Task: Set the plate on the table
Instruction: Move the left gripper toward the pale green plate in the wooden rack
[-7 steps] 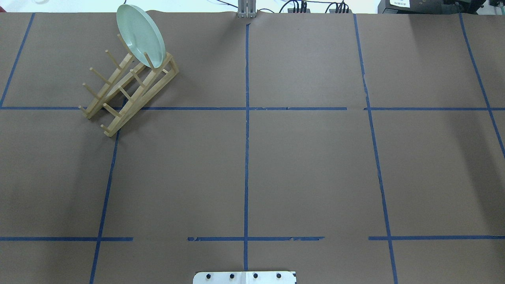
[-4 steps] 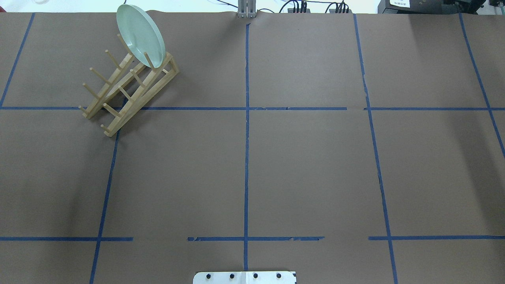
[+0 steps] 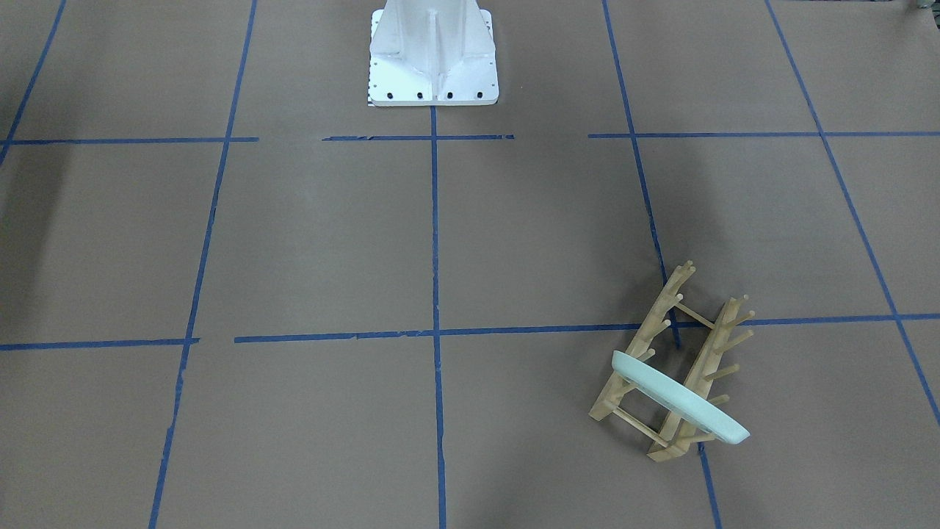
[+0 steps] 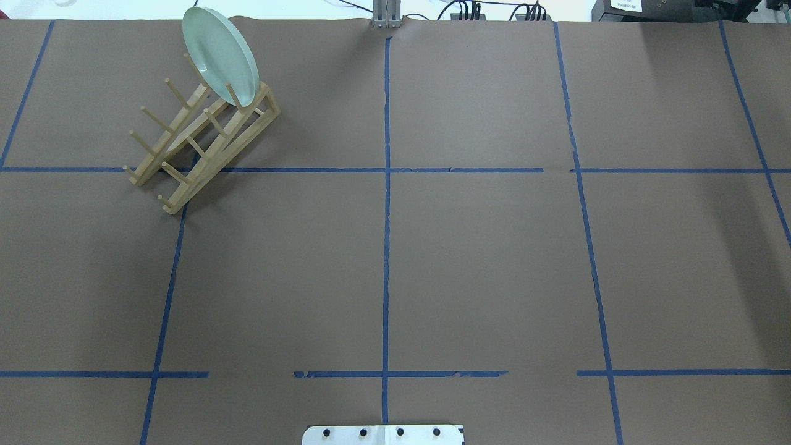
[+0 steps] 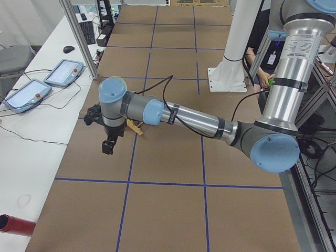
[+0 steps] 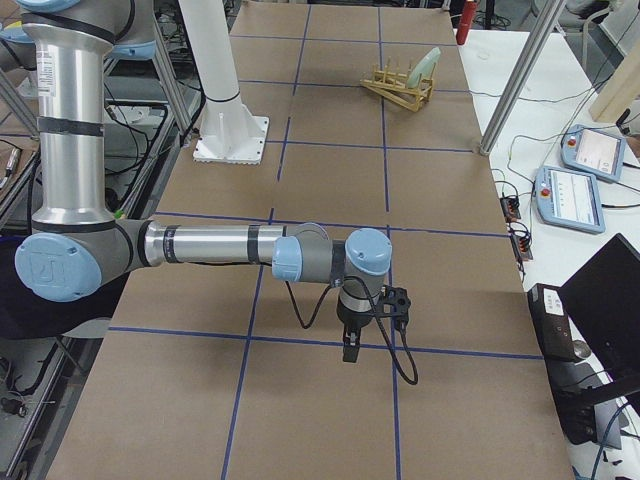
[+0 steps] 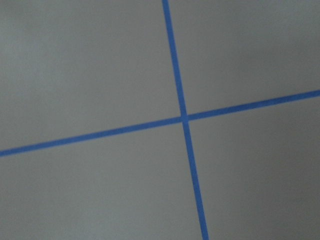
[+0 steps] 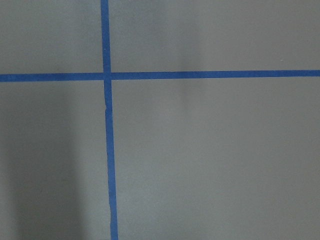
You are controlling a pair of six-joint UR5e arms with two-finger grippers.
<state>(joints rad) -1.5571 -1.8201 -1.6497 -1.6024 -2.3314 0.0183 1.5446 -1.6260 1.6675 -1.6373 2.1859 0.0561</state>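
The pale mint-green plate (image 4: 219,55) stands on edge, leaning in the end slot of the light wooden peg rack (image 4: 204,142) at the far left of the brown taped table (image 4: 482,259). It also shows in the front view (image 3: 679,400) and small in the right side view (image 6: 428,65). My left gripper (image 5: 107,147) hangs over the table near the rack, and I cannot tell if it is open or shut. My right gripper (image 6: 348,350) hangs over the table's right end, far from the plate, and I cannot tell its state either. Both wrist views show only paper and blue tape.
The white robot base (image 3: 432,55) stands at the table's near-robot edge. Metal posts (image 5: 79,37) (image 6: 510,90) rise at the table's far edge. Teach pendants (image 6: 580,195) and cables lie on the white benches beyond. A red cylinder (image 5: 13,223) lies off the table.
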